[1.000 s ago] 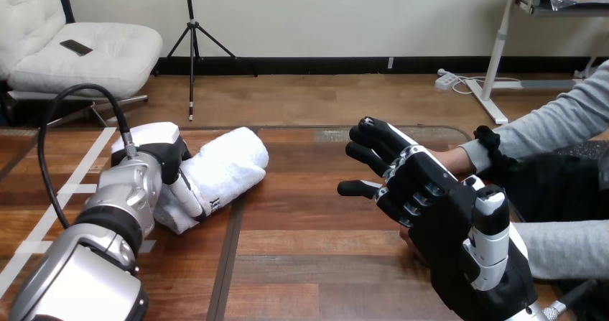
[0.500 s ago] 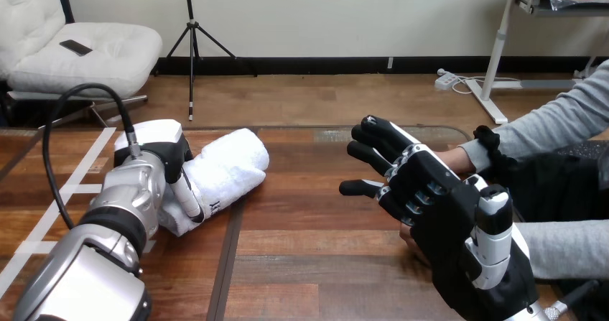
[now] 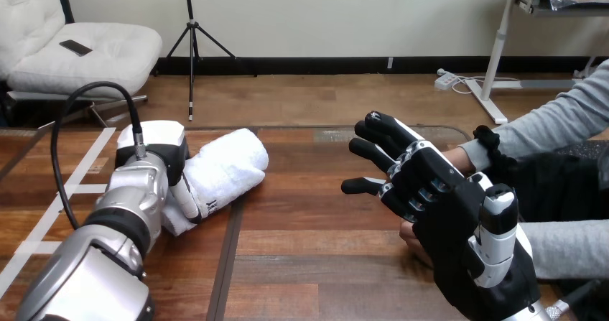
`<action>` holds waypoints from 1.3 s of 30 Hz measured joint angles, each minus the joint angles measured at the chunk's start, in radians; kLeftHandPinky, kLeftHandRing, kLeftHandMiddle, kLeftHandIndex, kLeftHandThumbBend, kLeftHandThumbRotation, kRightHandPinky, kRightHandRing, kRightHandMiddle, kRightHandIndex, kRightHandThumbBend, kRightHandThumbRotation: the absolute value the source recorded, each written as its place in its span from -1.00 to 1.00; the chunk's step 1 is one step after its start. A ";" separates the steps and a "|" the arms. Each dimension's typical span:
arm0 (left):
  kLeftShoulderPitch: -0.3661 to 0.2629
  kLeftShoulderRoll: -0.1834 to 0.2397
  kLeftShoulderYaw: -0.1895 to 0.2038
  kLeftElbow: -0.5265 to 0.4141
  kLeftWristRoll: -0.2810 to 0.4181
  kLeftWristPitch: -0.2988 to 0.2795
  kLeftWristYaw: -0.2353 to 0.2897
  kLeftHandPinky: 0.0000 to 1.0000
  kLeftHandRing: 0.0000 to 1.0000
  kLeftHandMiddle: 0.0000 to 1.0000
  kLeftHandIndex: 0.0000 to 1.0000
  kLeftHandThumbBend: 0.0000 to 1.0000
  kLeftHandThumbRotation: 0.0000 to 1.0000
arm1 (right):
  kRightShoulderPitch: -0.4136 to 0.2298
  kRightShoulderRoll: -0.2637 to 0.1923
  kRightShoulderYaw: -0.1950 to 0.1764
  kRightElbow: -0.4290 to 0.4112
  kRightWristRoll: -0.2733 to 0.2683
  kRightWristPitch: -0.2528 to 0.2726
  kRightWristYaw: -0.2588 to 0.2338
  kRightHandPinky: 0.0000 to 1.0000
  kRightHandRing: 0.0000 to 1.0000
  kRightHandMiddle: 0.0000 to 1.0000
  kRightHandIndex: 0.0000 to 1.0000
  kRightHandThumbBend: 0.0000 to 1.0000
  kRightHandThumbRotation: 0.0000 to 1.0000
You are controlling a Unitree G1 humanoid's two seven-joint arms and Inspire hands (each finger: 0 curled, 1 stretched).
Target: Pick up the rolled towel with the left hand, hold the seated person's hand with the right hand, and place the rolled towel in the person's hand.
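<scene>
The white rolled towel (image 3: 231,163) lies on the wooden table (image 3: 309,263) at the left, tilted toward the far right. My left hand (image 3: 166,156) sits over its near left end, with the thumb (image 3: 188,197) curled across the towel's front. At the right, my right hand (image 3: 445,217) is raised edge-on, its fingers spread and nearly straight. The person's hand (image 3: 407,236) lies behind and under it, mostly hidden, and the wrist (image 3: 459,160) shows past my fingers. I cannot tell whether the two touch.
The person's grey-sleeved forearm (image 3: 553,123) comes in from the right edge, and a second sleeved arm (image 3: 567,248) lies lower right. White tape lines (image 3: 72,189) mark the table's left part. A dark seam (image 3: 230,256) runs down the tabletop.
My left arm has edged a little to the right over the towel, which has stayed where it was. My right hand has barely moved.
</scene>
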 measured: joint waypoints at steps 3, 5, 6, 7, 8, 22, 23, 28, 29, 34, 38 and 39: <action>0.000 -0.006 -0.022 0.000 0.019 0.023 0.001 -0.32 0.03 0.26 0.31 0.87 -0.10 | -0.001 0.000 0.000 0.000 0.000 0.000 -0.002 0.47 0.82 0.82 0.77 0.92 1.00; 0.000 -0.012 -0.036 0.000 0.039 0.038 0.001 -0.36 -0.02 0.22 0.27 0.87 -0.01 | -0.001 -0.001 0.000 0.000 0.000 0.000 -0.003 0.47 0.82 0.82 0.77 0.93 1.00; -0.001 -0.015 -0.042 0.000 0.045 0.046 0.001 -0.35 -0.03 0.22 0.27 0.86 0.08 | -0.001 -0.001 0.000 0.000 0.000 0.000 -0.003 0.47 0.82 0.83 0.78 0.93 1.00; -0.001 -0.018 -0.052 0.000 0.052 0.055 0.000 -0.35 -0.03 0.22 0.27 0.85 0.11 | -0.001 -0.001 0.000 0.000 0.000 0.000 -0.004 0.47 0.82 0.83 0.78 0.94 1.00; -0.002 -0.021 -0.060 0.000 0.061 0.064 -0.003 -0.35 -0.03 0.22 0.27 0.85 0.14 | -0.002 -0.001 0.000 0.000 0.000 0.000 -0.005 0.47 0.82 0.83 0.78 0.94 1.00; -0.010 -0.043 -0.164 0.001 0.164 0.131 -0.046 -0.03 0.26 0.47 0.47 0.89 0.58 | -0.002 -0.005 -0.001 0.000 0.000 0.000 -0.013 0.47 0.83 0.82 0.78 0.95 1.00; -0.011 -0.045 -0.171 0.002 0.167 0.135 -0.051 -0.01 0.27 0.48 0.48 0.89 0.60 | -0.002 -0.005 -0.001 0.000 0.000 0.000 -0.014 0.47 0.83 0.81 0.78 0.95 1.00; -0.014 -0.056 -0.190 0.003 0.183 0.153 -0.068 0.03 0.32 0.51 0.55 0.91 0.68 | -0.002 -0.005 -0.001 0.000 0.000 0.000 -0.017 0.45 0.80 0.79 0.76 0.94 1.00; -0.014 -0.057 -0.193 0.003 0.184 0.156 -0.070 0.04 0.32 0.52 0.56 0.91 0.69 | -0.002 -0.005 -0.001 0.000 0.000 0.000 -0.017 0.45 0.80 0.79 0.76 0.94 1.00; -0.014 -0.066 -0.200 0.006 0.186 0.166 -0.075 0.08 0.38 0.54 0.55 0.91 0.67 | -0.004 -0.005 -0.001 0.000 0.000 0.000 -0.019 0.44 0.80 0.78 0.75 0.95 1.00; -0.014 -0.070 -0.201 0.007 0.184 0.173 -0.076 0.13 0.43 0.57 0.58 0.91 0.66 | -0.004 -0.005 -0.001 0.000 0.000 -0.001 -0.019 0.44 0.80 0.78 0.75 0.95 1.00; -0.014 -0.071 -0.201 0.007 0.183 0.175 -0.076 0.14 0.44 0.58 0.59 0.90 0.66 | -0.005 -0.005 -0.001 0.000 0.000 -0.001 -0.019 0.44 0.80 0.78 0.75 0.95 1.00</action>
